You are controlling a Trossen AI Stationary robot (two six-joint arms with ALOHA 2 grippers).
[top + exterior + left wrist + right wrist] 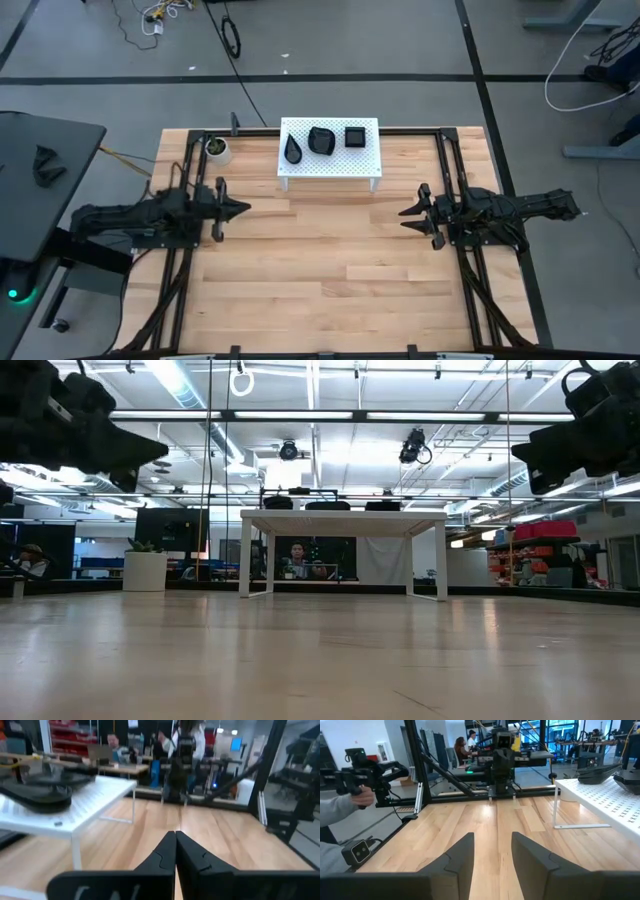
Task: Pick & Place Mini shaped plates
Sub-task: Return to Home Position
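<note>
One wooden tabletop (330, 280) carries everything, framed by dark rails. Two arms lie low over it, one at each side, both pointing inward and well apart from each other.

The left pincer (245, 208) hangs above the boards at the left side, holding nothing. In the left wrist view the left pincer (175, 837) has its two fingers pressed together with no gap between them. The right pincer (407, 217) hangs at the right side, also holding nothing. In the right wrist view the right pincer (492, 840) has its two fingers apart, with bare wood showing between them.

One white perforated shelf (365, 160) stands on legs at the far middle of the tabletop, between the two arms and beyond their tips. On it sit three black plate shapes in a row:
- One leaf plate (292, 151) lies at the left end.
- One lobed plate (321, 140) lies in the middle.
- One square plate (355, 136) lies at the right end.

Whether each is a single plate or a stack cannot be told from above. In the low view they show as three dark low forms on the shelf top.

One white cup (216, 150) with a green plant stands on the tabletop left of the shelf, near the far left corner.

One person's hand (364, 797) shows in the right wrist view, off the tabletop, holding a dark device.
</note>
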